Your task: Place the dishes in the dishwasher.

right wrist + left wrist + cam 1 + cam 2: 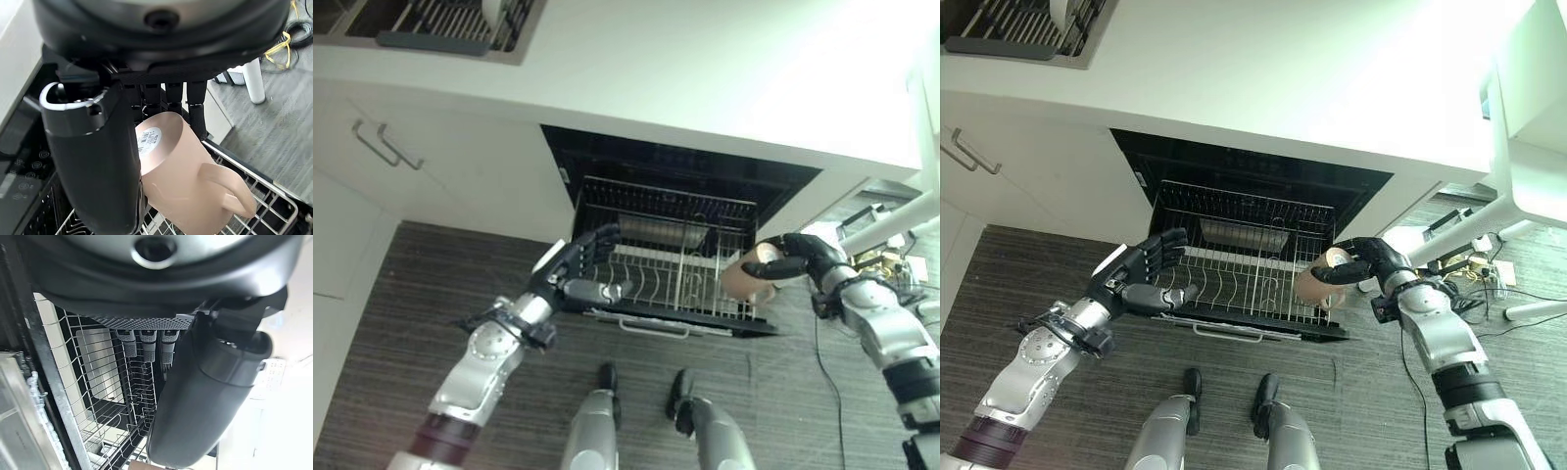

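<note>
One mug: your right hand (93, 161) has its thumb and fingers curled round a pale pink mug (181, 176), thumb on one side, fingers on the other, the handle jutting free away from the palm.
Mug position: it hangs at the right front corner of the pulled-out wire rack (656, 264), above the rack's edge and not yet set among the tines.
Mug attitude: it lies tilted in the grip, base toward the palm; judge which way the mouth faces before you lower it, since it should end mouth down.
Left hand (576, 266): fingers spread and relaxed, holding nothing, poised at the rack's left front; whether it touches the wire you cannot tell.
Rack contents: a flat metal tray (1242, 235) sits at the back; the front rows look free.
Next move: bring the mug inward over a free front row, turn the wrist, then loosen the fingers only once it rests on wire.
Risk: the handle may snag a tine, so lead with the body.
Surroundings: the white counter (705, 69) overhangs the dishwasher opening (685, 171); keep the forearm low.
</note>
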Controlling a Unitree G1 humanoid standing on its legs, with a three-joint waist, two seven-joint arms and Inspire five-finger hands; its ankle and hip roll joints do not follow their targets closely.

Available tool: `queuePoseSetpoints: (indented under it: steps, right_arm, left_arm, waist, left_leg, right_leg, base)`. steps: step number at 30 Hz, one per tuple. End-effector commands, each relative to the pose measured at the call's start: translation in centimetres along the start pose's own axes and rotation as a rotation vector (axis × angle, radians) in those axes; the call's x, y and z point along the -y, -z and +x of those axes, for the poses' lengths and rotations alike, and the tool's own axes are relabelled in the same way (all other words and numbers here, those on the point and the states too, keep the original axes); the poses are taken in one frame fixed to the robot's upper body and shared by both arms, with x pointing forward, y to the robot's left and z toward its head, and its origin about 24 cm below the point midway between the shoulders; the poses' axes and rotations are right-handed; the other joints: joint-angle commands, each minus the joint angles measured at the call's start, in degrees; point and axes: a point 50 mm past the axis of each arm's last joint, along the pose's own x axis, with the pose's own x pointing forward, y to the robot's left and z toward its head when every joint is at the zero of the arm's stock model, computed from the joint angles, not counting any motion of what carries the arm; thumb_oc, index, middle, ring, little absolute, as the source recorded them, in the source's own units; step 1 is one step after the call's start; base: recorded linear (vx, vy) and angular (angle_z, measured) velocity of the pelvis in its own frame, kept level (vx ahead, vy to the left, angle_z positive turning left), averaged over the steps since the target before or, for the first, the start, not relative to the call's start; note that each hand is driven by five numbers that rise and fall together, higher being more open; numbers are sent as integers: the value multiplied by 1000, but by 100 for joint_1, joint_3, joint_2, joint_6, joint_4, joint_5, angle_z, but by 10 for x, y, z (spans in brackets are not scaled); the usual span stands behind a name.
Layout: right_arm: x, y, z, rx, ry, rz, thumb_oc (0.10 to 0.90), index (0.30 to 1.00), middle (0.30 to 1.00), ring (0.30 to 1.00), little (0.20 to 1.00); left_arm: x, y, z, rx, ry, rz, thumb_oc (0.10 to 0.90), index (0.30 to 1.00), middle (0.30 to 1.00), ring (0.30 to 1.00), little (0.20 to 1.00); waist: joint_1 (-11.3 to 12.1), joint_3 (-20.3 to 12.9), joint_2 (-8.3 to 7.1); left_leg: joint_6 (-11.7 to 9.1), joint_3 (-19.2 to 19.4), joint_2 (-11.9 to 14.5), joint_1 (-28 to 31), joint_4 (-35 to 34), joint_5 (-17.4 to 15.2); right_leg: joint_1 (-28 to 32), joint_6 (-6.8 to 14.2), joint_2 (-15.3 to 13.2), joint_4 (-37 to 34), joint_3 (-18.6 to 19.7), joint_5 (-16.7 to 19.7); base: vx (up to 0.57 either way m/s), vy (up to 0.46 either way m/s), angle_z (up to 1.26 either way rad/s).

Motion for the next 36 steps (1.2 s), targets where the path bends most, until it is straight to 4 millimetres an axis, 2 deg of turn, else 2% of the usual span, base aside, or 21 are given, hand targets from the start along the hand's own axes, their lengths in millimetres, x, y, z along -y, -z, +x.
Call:
queuePoseSetpoints:
  steps: [1, 9, 17, 26, 27, 28, 34, 36]
  right_arm:
    - [37, -47, -5, 133, 110, -152, 400, 300, 300, 300, 300]
    - [51, -56, 6, 73, 166, -296, 400, 300, 300, 300, 300]
    - [56, -64, 15, 67, 210, -308, 400, 300, 300, 300, 300]
    - [50, -68, 21, 84, 226, -285, 400, 300, 300, 300, 300]
    - [50, -69, 22, 86, 234, -282, 640, 660, 660, 660, 660]
    - [50, -69, 22, 88, 240, -284, 800, 900, 900, 900, 900]
    - [48, -77, 22, 145, 272, -264, 800, 900, 900, 900, 900]
    - [51, -88, 19, 209, 308, -271, 800, 900, 900, 900, 900]
  left_arm:
    - [9, -43, 10, 207, 88, 25, 800, 900, 900, 900, 900]
    - [13, -43, 14, 211, 115, 6, 800, 900, 900, 900, 900]
    - [17, -48, 19, 239, 135, -15, 800, 900, 900, 900, 900]
    - [21, -55, 24, 278, 139, -39, 800, 900, 900, 900, 900]
    - [22, -56, 25, 282, 139, -41, 800, 900, 900, 900, 900]
    - [23, -57, 25, 287, 139, -43, 800, 900, 900, 900, 900]
    - [25, -60, 26, 312, 140, -56, 800, 900, 900, 900, 900]
    - [26, -62, 26, 321, 140, -59, 800, 900, 900, 900, 900]
  waist:
    - [45, -373, 57]
    - [162, -342, 120]
    - [225, -213, 237]
    - [234, -71, 356]
    - [233, -56, 366]
    - [232, -41, 375]
    - [219, 50, 432]
    - [202, 71, 452]
  left_leg:
    - [-146, -255, 403, 282, -156, -303]
    - [-147, -320, 369, 309, -156, -302]
    - [-128, -373, 300, 245, -156, -303]
    - [-103, -387, 235, 144, -156, -296]
    - [-102, -383, 228, 133, -156, -296]
    - [-99, -381, 221, 123, -156, -296]
    - [-85, -378, 192, 62, -156, -293]
    - [-79, -377, 181, 48, -156, -300]
  right_leg:
    - [233, 790, -489, -86, 229, -149]
    - [277, 764, -514, -86, 190, -165]
    - [186, 760, -545, -86, 208, -134]
    - [41, 761, -583, -86, 227, -83]
    - [25, 762, -586, -86, 231, -78]
    - [11, 762, -587, -86, 233, -74]
    - [-74, 757, -605, -86, 241, -50]
    - [-104, 758, -605, -86, 248, -41]
  base:
    - [0, 0, 0]
    - [4, 7, 1]
    - [-10, 33, 3]
    - [-24, 40, 2]
    - [-29, 33, 0]
    - [-37, 38, -1]
    - [-36, 32, -1]
    - [-33, 19, 0]
